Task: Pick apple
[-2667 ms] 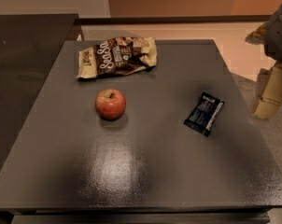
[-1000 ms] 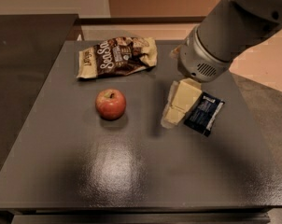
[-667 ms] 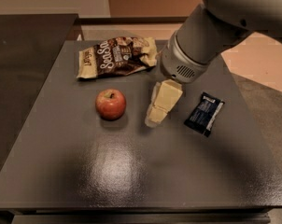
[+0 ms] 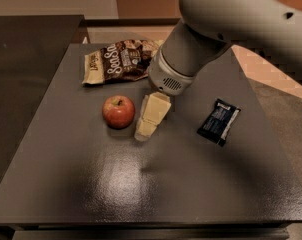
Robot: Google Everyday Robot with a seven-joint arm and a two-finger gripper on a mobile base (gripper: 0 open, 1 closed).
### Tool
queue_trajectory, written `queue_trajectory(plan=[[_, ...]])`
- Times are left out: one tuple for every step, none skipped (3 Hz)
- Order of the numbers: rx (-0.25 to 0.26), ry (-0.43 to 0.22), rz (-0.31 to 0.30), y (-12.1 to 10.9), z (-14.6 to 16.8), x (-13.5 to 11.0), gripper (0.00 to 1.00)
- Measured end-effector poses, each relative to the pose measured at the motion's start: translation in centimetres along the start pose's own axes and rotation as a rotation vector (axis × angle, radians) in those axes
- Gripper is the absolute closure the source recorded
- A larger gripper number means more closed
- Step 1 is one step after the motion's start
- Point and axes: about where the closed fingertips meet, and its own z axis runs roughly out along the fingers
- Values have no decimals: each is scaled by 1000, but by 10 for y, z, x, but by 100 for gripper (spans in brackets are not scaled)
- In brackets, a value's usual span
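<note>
Cream-coloured and blocky, the gripper [image 4: 145,128] hangs just right of centre frame, tip down, low over the table [image 4: 141,194]; whether it is spread or drawn together I cannot tell from this angle. It tapers from a broad squared top to a narrower end, matt like moulded plastic.

The apple [image 4: 118,112] sits on the tabletop just left of the gripper, close beside it with a thin strip of dark surface showing between them. It is small, round and red, smooth-skinned, with a paler yellowish dip around a short stem on top.

Above the gripper, the arm [image 4: 211,29] sweeps in from the upper right: a thick, rounded pale grey shell ending in a cylindrical wrist with a small vented grille.

A crinkled snack bag [image 4: 118,61] lies flat toward the upper left of the table (brown and cream, with white lettering). A small dark wrapper [image 4: 219,121], glossy and rectangular, lies at mid right, well apart from the apple. The table is dark grey, flat and faintly shiny, with a soft patch of glare below the centre.
</note>
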Motion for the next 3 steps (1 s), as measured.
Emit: queue_trajectory(plan=[[-31, 1, -11, 7, 19, -8, 0], [-58, 2, -10, 12, 35, -13, 0], [-77, -16, -10, 15, 44, -24, 0]])
